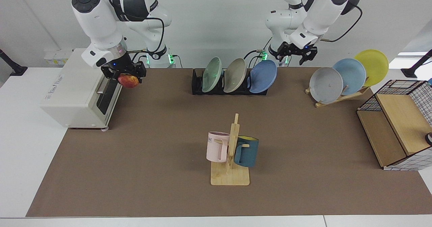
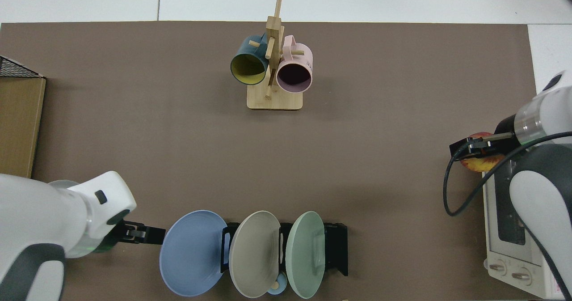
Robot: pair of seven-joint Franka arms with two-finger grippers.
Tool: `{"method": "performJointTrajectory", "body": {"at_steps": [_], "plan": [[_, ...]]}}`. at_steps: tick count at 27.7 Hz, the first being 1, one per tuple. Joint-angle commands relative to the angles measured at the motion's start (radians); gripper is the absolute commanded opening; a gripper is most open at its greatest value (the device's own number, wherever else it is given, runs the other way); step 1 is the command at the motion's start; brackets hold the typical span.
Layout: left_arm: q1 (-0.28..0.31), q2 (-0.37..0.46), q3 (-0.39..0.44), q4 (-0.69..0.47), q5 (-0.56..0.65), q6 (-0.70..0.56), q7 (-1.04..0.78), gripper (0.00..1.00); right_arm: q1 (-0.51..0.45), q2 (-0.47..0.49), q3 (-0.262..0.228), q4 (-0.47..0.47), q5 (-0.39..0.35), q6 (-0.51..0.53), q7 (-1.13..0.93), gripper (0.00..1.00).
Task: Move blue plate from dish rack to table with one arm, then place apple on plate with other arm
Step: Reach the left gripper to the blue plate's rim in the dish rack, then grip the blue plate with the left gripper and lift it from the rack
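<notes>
The blue plate (image 1: 263,76) (image 2: 192,252) stands on edge at the end of the black dish rack (image 1: 197,85) (image 2: 337,247), beside a beige and a green plate. My left gripper (image 1: 295,59) (image 2: 154,237) hovers open just beyond that end, close to the blue plate's outer rim and above it, holding nothing. My right gripper (image 1: 125,78) (image 2: 469,148) is shut on the red and yellow apple (image 1: 128,82) (image 2: 480,163), held in the air in front of the toaster oven. The brown mat covers the table (image 1: 152,152) (image 2: 134,113).
A white toaster oven (image 1: 74,92) sits below the right arm. A wooden mug tree (image 1: 233,152) with a pink and a dark blue mug stands mid-mat. A slanted wooden stand (image 1: 341,97) holds grey, pale blue and yellow plates. A wire basket with wooden shelves (image 1: 395,129) lies beyond it.
</notes>
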Motion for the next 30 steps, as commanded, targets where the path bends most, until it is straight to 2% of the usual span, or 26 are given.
{"method": "performJointTrajectory", "body": {"at_steps": [1,5,7,9,11,12,13,14,24,30], "plan": [[0.0,-0.072,-0.042,-0.185,-0.049,0.12,-0.002,0.94,-0.008,-0.015,0.003,0.001,0.018,-0.001,-0.015,0.0],[0.003,-0.072,-0.086,-0.242,-0.063,0.166,-0.005,0.92,-0.008,-0.015,0.003,0.001,0.018,-0.001,-0.015,0.0],[0.003,-0.068,-0.096,-0.248,-0.068,0.169,-0.015,0.82,-0.008,-0.015,0.003,-0.001,0.018,-0.003,-0.013,0.0],[0.003,-0.066,-0.103,-0.25,-0.066,0.169,-0.015,0.61,-0.006,-0.015,0.003,-0.001,0.018,-0.003,-0.013,0.0],[0.003,-0.063,-0.106,-0.245,-0.066,0.166,-0.018,0.27,-0.006,-0.017,0.003,-0.001,0.018,-0.003,-0.013,0.0],[0.003,-0.06,-0.106,-0.244,-0.066,0.165,-0.018,0.14,-0.008,-0.017,0.003,-0.001,0.019,-0.003,-0.013,0.0],[0.003,-0.06,-0.108,-0.242,-0.066,0.162,-0.018,0.03,-0.009,-0.017,0.003,-0.001,0.021,-0.003,-0.015,0.0],[0.003,-0.06,-0.109,-0.242,-0.065,0.162,-0.017,0.0,-0.011,-0.017,0.003,-0.001,0.021,-0.003,-0.015,0.0],[0.007,-0.061,-0.18,-0.215,-0.036,0.146,-0.115,0.0,-0.009,-0.017,0.003,-0.001,0.021,-0.005,-0.013,0.0],[0.007,-0.061,-0.194,-0.136,0.086,0.083,-0.189,0.0,-0.009,-0.018,0.003,-0.001,0.021,-0.005,-0.015,0.0]]}}
